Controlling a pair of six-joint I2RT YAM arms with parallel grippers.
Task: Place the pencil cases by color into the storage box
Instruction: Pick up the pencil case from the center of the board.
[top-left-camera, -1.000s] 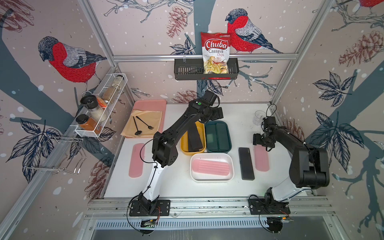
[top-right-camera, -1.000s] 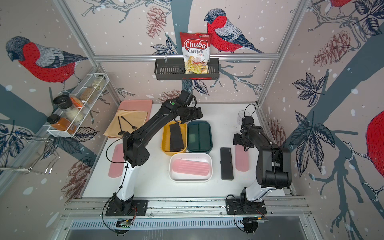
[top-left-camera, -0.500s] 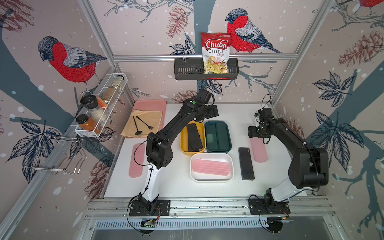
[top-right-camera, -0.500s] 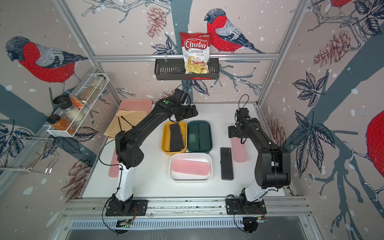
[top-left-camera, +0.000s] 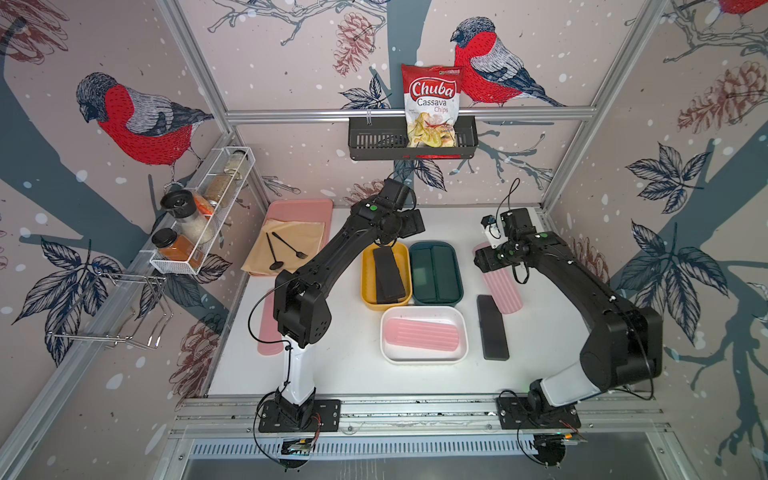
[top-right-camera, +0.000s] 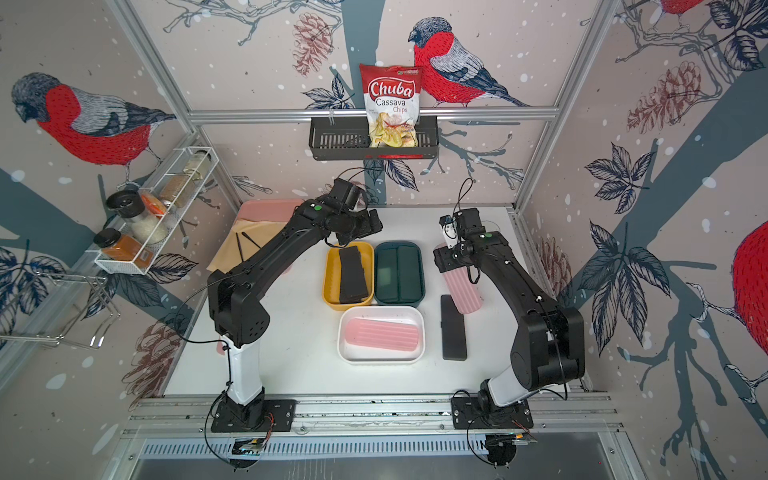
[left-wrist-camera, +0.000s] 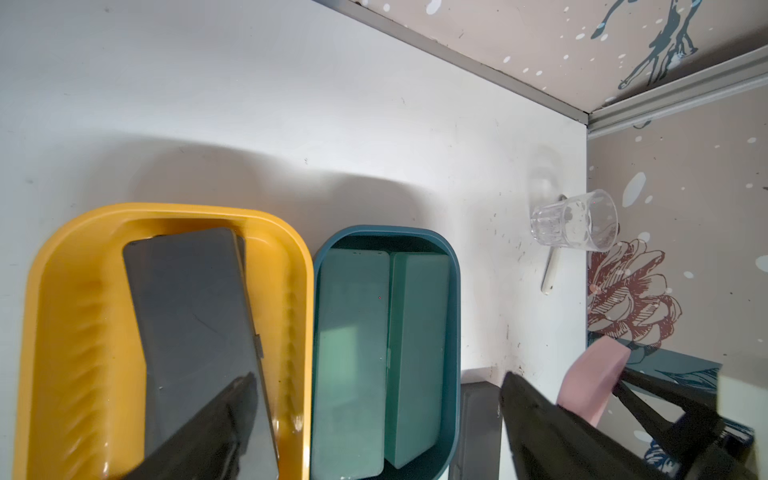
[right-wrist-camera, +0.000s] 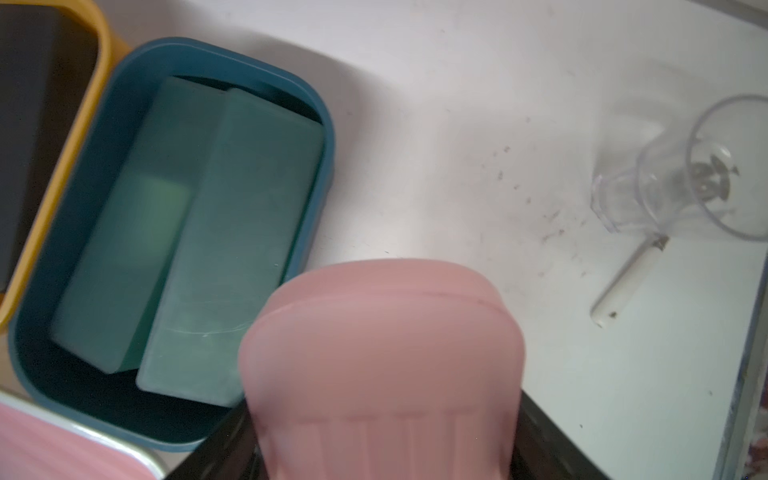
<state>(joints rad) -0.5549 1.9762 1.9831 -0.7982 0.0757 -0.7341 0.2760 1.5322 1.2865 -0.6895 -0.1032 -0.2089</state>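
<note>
My right gripper (top-left-camera: 487, 262) is shut on the far end of a ribbed pink pencil case (top-left-camera: 502, 287), which hangs tilted just right of the teal storage box (top-left-camera: 456, 266). In the right wrist view the pink case (right-wrist-camera: 382, 357) fills the gap between the fingers. The teal box holds two green cases (left-wrist-camera: 382, 345). A black case (top-left-camera: 388, 274) lies in the yellow box (top-left-camera: 368, 286), and a pink case (top-left-camera: 419, 334) in the white box (top-left-camera: 424, 357). Another black case (top-left-camera: 492, 328) lies on the table, and a pink one (top-left-camera: 266, 332) beside the left arm. My left gripper (top-left-camera: 409, 226) hovers open over the yellow box's far end.
A clear glass (left-wrist-camera: 575, 220) with a white stick (left-wrist-camera: 548, 270) beside it stands at the back right corner. A pink tray (top-left-camera: 299, 208) with tan cloth, fork and spoon sits back left. A spice rack (top-left-camera: 199, 220) hangs on the left wall and a chips basket (top-left-camera: 411, 141) on the back wall.
My right gripper has lifted the pink case off the table and carried it left toward the teal box. The left gripper has moved slightly left toward the yellow box's far end and stays open.
</note>
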